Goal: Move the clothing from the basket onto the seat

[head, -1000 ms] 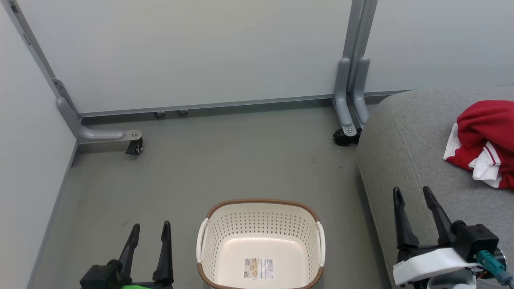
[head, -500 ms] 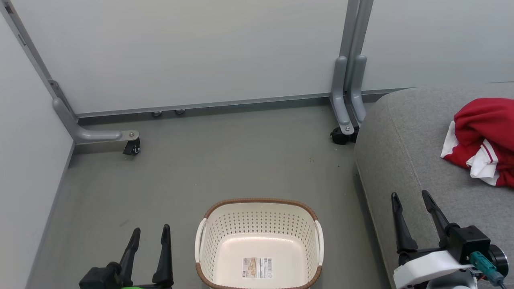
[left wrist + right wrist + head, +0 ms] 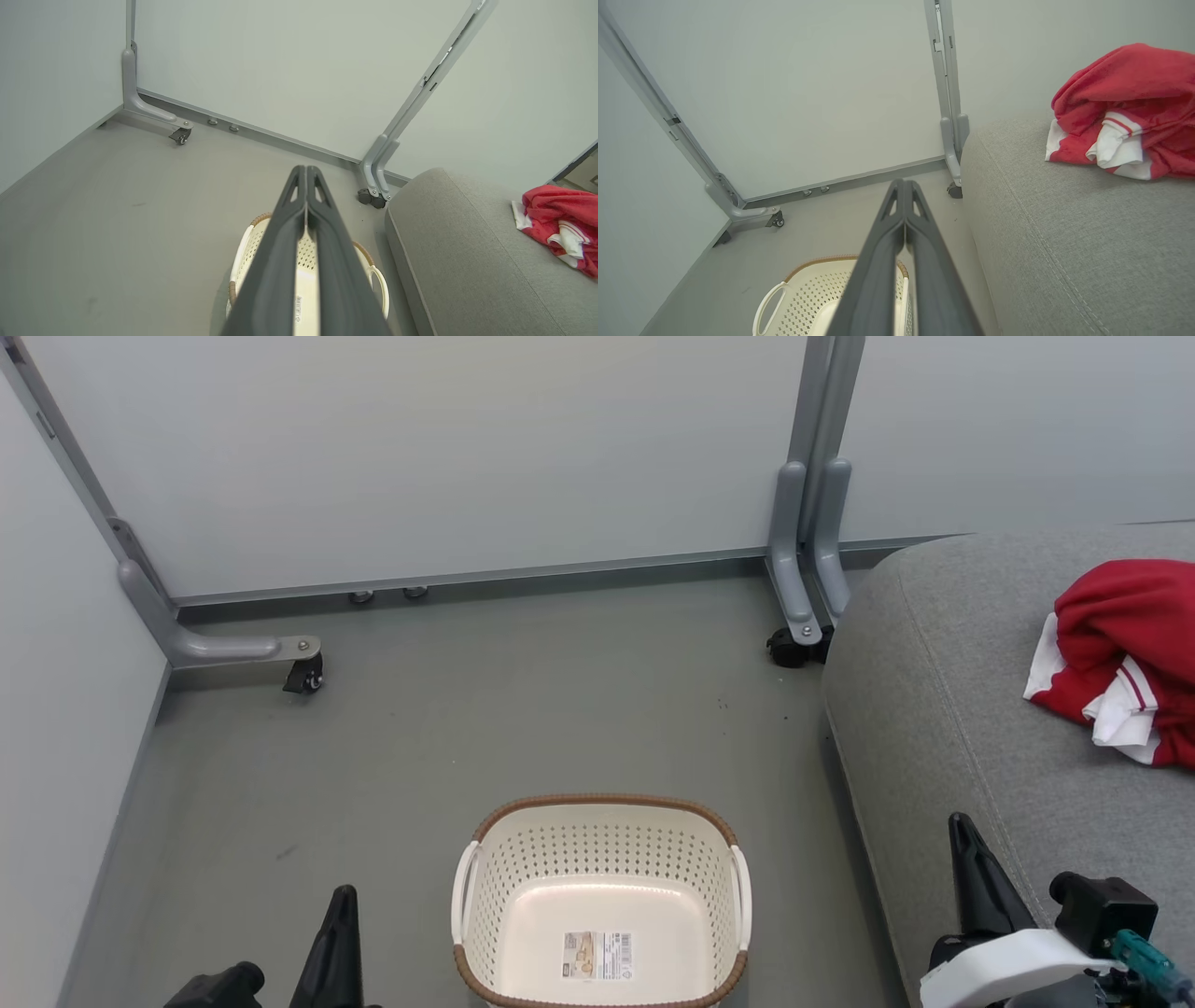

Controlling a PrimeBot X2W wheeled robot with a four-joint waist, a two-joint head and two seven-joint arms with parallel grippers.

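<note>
Left claw (image 3: 343, 891): closed, nothing held. In the left wrist view its two dark fingers (image 3: 280, 252) press together only toward the tips. In the head view it rises from the lower left over the floor (image 3: 467, 709), just left of the basket (image 3: 602, 800) and not touching it.

Right claw (image 3: 958, 821): closed as well, gripping nothing. The right wrist view shows both fingers meeting tip to tip. In the head view it stands at the lower right, over the near part of the seat (image 3: 980, 709), well apart from the clothing (image 3: 1120, 616).

Basket: upright on the grey floor, between the two claws. Cream perforated walls, brown rim, a handle on each side. A sticker (image 3: 597, 955) lies flat on the pale bottom. The basket is near the seat's left side but apart from it.

Clothing: red fabric with white trim, bunched in one heap on top of the seat, toward the right edge of the head view and cut off by it. A white striped fold sits at the front of the heap. Cannot tell from the heap how many garments it holds.

Surroundings: pale partition panels (image 3: 467, 457) behind. A grey post (image 3: 808, 523) ends in a castor (image 3: 789, 653) just beside the seat's far corner. A second castor foot (image 3: 303, 677) sits at far left.
</note>
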